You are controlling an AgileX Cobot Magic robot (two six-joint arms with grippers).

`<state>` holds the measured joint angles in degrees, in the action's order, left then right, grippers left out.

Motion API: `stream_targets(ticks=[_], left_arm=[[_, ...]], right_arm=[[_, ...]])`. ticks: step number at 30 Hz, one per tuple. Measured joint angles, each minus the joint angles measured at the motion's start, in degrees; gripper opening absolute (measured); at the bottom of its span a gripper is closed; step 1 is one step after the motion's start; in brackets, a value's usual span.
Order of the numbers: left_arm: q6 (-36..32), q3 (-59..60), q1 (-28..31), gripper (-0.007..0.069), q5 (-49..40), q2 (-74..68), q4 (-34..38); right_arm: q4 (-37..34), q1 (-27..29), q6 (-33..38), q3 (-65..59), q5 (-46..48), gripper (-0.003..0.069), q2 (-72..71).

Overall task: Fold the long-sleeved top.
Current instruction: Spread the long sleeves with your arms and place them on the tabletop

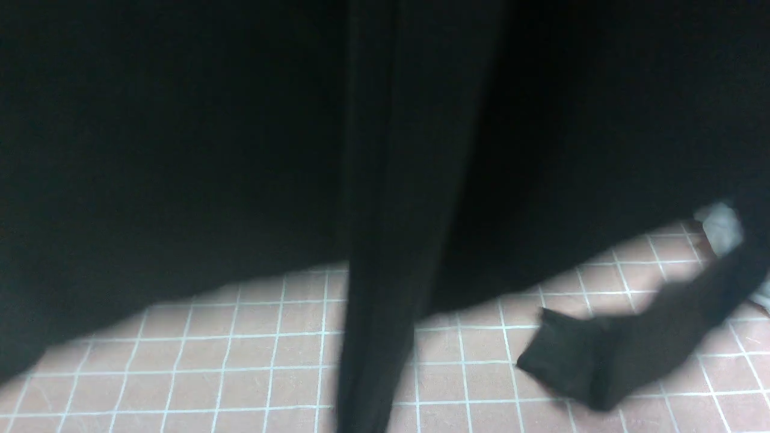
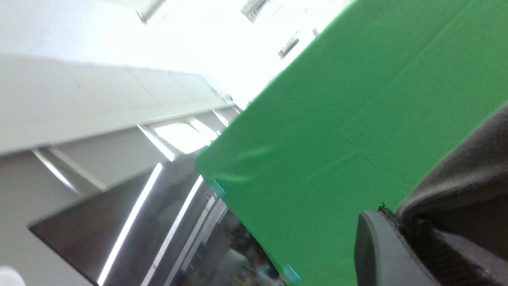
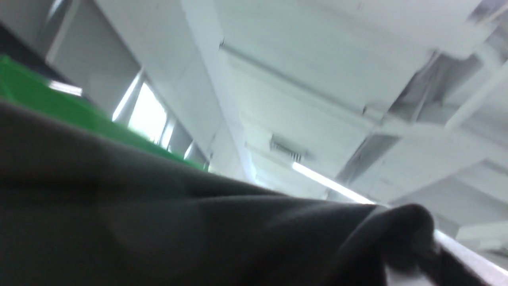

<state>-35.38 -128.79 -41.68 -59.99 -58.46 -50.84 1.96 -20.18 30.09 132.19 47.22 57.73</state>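
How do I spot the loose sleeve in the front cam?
Most of the front view is the black top, hanging like a curtain over the pink gridded table. Below its right edge, one sleeve dangles over the grid. Unlike the hanging fold in the middle, it slants and ends in a squared cuff.

Both raised (wrists upturned), left hand [image 2: 408, 228] and right hand [image 3: 416, 254] clamp the long-sleeved top [image 1: 180, 150].

Top [image 1: 180, 150] above table [image 1: 240, 367]; sleeve [image 1: 601, 355] over table, right.
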Motion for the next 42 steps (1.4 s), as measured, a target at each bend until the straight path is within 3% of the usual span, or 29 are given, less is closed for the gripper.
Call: stream_targets(ticks=[4, 8, 13, 16, 19, 23, 26, 31, 38, 42], left_arm=[[-1.0, -0.2, 0.0, 0.0034, 3.0, -1.6, -0.6], [-1.2, 1.0, 0.0, 0.0034, 0.5, -6.4, -3.2], [0.3, 8.8, 0.2, 0.0034, -3.4, -13.6, -3.0], [1.4, 15.1, 5.1, 0.0034, -4.1, -17.2, 5.5], [0.5, 20.8, 17.2, 0.0034, 0.2, -19.5, 18.5], [-9.7, 27.7, 34.2, 0.0034, 8.2, -22.7, 37.9], [-17.7, 30.8, 43.7, 0.0034, 13.8, -27.0, 50.8], [-21.9, 32.1, 48.7, 0.0034, 17.8, -33.0, 55.2], [-22.1, 31.5, 48.9, 0.0034, 19.0, -31.5, 54.6], [-20.3, 28.3, 48.9, 0.0034, 19.2, -24.8, 54.6]], right_arm=[[-0.2, 0.0, -1.2, 1.3, 0.9, 0.0052, 1.6], [0.7, 0.0, -6.0, 1.9, 9.5, 0.0052, 9.5], [8.0, 0.0, -11.7, 0.3, 17.7, 0.0052, 24.5], [11.4, 0.1, -12.7, -2.4, 19.2, 0.0052, 31.1], [11.3, 1.8, -13.1, -5.8, 18.2, 0.0052, 32.9], [9.4, 6.6, -13.8, -13.4, 12.8, 0.0052, 32.5], [6.9, 10.2, -13.6, -21.2, 8.8, 0.0052, 32.5], [5.5, 13.1, -13.4, -30.0, 3.4, 0.0052, 32.8], [5.2, 13.8, -10.3, -30.8, 0.2, 0.0052, 29.4], [5.0, 13.8, -7.0, -30.8, -3.9, 0.0052, 20.1]])
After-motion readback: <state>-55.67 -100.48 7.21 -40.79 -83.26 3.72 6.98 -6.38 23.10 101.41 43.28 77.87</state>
